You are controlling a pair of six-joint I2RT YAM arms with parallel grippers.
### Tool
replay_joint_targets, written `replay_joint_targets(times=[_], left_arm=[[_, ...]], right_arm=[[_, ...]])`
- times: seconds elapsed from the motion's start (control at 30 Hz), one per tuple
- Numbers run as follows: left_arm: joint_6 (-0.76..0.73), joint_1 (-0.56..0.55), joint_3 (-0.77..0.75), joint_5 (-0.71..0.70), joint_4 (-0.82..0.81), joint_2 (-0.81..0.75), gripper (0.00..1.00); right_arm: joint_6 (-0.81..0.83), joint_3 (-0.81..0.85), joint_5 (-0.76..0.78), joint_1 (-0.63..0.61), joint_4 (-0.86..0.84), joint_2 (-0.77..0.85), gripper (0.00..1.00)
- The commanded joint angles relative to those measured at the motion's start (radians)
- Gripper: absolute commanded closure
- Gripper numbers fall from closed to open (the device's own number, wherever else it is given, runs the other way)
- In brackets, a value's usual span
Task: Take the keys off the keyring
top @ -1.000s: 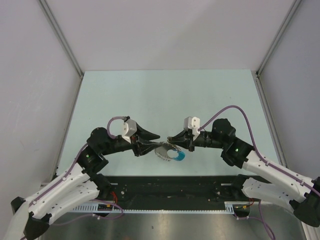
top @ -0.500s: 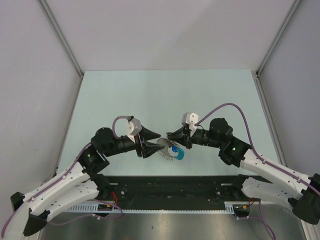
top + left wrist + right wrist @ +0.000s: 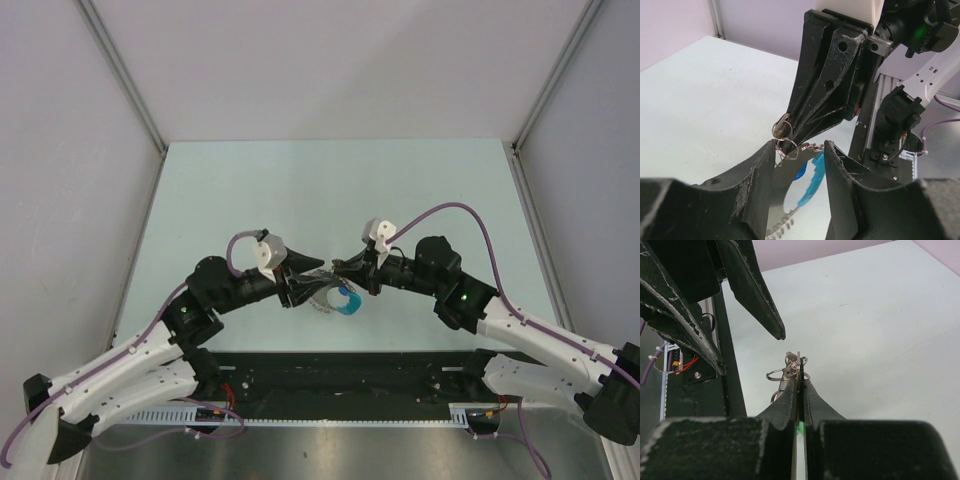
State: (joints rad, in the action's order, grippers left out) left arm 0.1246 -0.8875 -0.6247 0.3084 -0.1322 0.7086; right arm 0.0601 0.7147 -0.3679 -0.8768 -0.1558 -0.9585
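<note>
**Two robot arms meet over a small bunch of keys**

Seen from above, the two arms reach inward and their tips nearly touch over the near middle of a pale green surface.

The right end effector has its two black fingers pressed flat together. It pinches the keyring, a cluster of thin silvery wire loops sticking out just past the fingertips.

The left end effector has a clear gap between its fingers and holds nothing. Its own camera shows the fingertips on either side of the lowest wire loop, close to it, though I cannot tell whether they touch it.

The keys sit just below the point where the two arms meet. They show as a silvery, toothed-edged shape with a bright blue piece beside it. The bunch hangs well above the surface.
</note>
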Motion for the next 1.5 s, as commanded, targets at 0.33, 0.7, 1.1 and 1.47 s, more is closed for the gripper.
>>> replay_joint_targets(times=[0.33,0.7,1.1,1.47], left_arm=[[-0.062,-0.025,0.007,-0.051,-0.07,0.06,0.51],[-0.069,-0.027,-0.007,-0.112,-0.023,0.086,0.63],[-0.066,-0.027,-0.026,-0.167,0.005,0.109,0.76],[-0.048,-0.027,-0.035,-0.147,-0.009,0.132,0.74]], right_arm=[[-0.031,0.051,0.05,-0.019,-0.093,0.007,1.0],[-0.037,0.051,0.049,-0.024,-0.094,0.006,1.0],[-0.032,0.051,0.046,-0.025,-0.083,0.015,1.0],[-0.036,0.051,0.044,-0.028,-0.085,0.017,1.0]])
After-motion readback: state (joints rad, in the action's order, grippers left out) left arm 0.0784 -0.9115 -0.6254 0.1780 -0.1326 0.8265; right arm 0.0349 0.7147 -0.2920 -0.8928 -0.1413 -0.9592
